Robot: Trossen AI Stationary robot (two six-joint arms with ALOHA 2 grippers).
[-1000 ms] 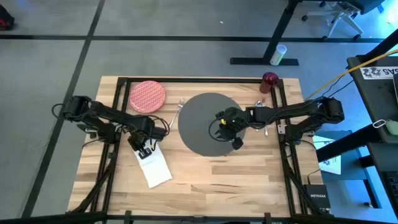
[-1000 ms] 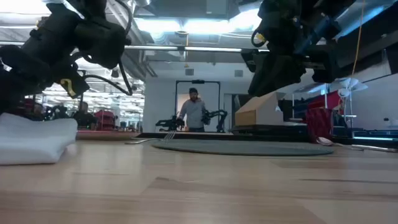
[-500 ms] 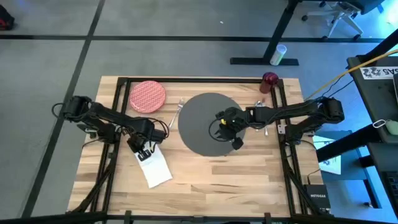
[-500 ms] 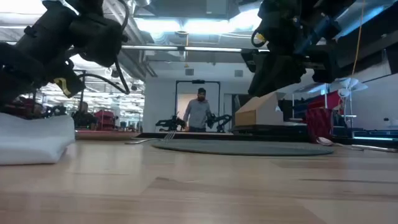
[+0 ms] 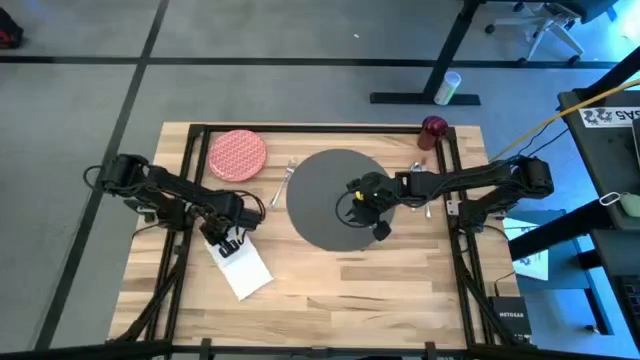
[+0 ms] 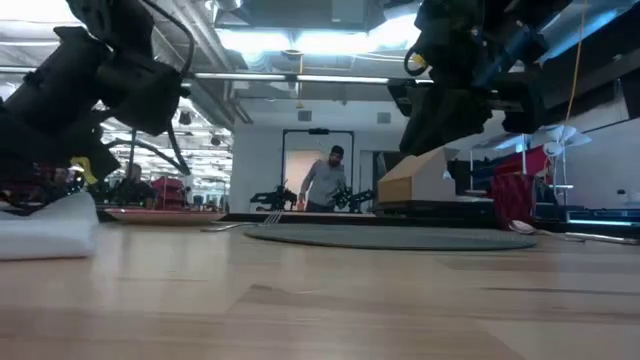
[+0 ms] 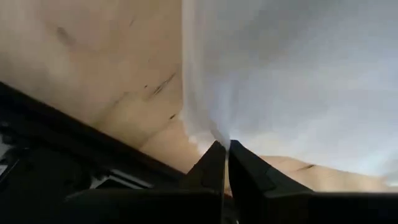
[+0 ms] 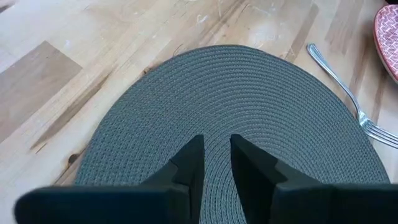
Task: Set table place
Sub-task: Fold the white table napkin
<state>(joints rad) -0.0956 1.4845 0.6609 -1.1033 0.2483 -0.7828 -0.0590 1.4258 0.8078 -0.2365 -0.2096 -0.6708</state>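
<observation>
The white napkin (image 5: 244,270) lies folded on the table (image 5: 330,290), near its left side. My left gripper (image 5: 228,241) is shut on the napkin's far end; the left wrist view shows the napkin (image 7: 292,74) just past the fingers. The dark grey round mat (image 5: 335,200) lies flat at the table's middle. My right gripper (image 8: 216,155) hangs above the mat (image 8: 249,118), its fingers a narrow gap apart and holding nothing. The red patterned plate (image 5: 237,154) rests at the far left, the fork (image 5: 284,180) beside the mat, and the dark red cup (image 5: 434,128) at the far right corner. My left gripper pinches the napkin's edge (image 7: 214,132) at its far end between its two fingers, coming slanting down from above. The number of layers cannot be told. The rest of the napkin (image 6: 45,228) lies on the table.
Silverware lies to the right of the mat, under my right arm; a spoon (image 6: 525,228) shows in the low view. The black frame (image 5: 320,129) runs along the table's edges. Bare wood (image 5: 380,290) lies along the near side. A person stands far behind the table.
My left gripper has moved a little toward the table's left edge, staying shut on the napkin. The napkin has slid with it along the table to the left.
</observation>
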